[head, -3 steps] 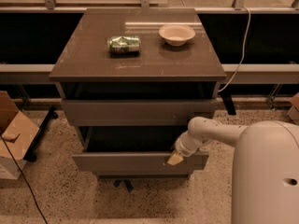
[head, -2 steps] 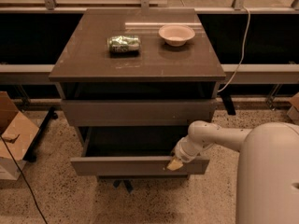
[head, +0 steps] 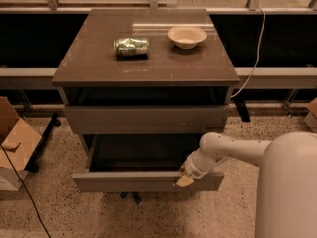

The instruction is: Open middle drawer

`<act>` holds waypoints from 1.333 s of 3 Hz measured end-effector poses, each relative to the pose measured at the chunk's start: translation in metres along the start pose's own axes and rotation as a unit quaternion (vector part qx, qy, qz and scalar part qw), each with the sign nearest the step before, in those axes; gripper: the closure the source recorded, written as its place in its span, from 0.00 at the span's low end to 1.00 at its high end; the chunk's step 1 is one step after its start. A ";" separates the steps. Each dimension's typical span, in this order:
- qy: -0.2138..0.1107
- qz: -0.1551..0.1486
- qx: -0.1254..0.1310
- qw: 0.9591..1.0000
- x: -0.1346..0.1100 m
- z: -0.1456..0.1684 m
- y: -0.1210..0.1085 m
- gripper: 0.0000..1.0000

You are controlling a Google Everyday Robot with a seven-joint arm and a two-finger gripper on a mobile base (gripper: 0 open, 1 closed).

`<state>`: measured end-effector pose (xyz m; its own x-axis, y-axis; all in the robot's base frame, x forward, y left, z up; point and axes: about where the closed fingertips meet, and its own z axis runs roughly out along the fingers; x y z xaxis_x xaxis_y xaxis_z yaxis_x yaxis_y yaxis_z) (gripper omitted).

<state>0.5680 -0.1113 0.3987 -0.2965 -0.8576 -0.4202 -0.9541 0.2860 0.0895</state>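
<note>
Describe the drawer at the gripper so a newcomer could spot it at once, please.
Find the grey-brown cabinet carrying a green can and a pale bowl. Below its top drawer, the middle drawer is the only one pulled out, with the gripper at its front's upper edge.

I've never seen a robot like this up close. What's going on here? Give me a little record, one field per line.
Robot: white arm reaching in from the right
gripper: at the top edge of the middle drawer's front, right of centre
middle drawer: pulled out, inside dark
top drawer: shut, just above
cabinet top: holds a can and a bowl
green can: lying on its side, left of the bowl
bowl: pale, upright, near the back
cardboard box: on the floor, far left
</note>
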 end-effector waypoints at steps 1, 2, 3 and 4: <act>0.000 0.000 0.000 1.000 -0.002 -0.004 0.001 0.08; -0.024 0.054 -0.046 0.997 0.009 0.022 0.044 0.00; -0.024 0.054 -0.046 0.997 0.005 0.015 0.043 0.00; -0.024 0.054 -0.046 0.997 0.002 0.009 0.044 0.00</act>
<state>0.5258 -0.0972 0.3939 -0.3979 -0.8018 -0.4458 -0.9170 0.3334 0.2188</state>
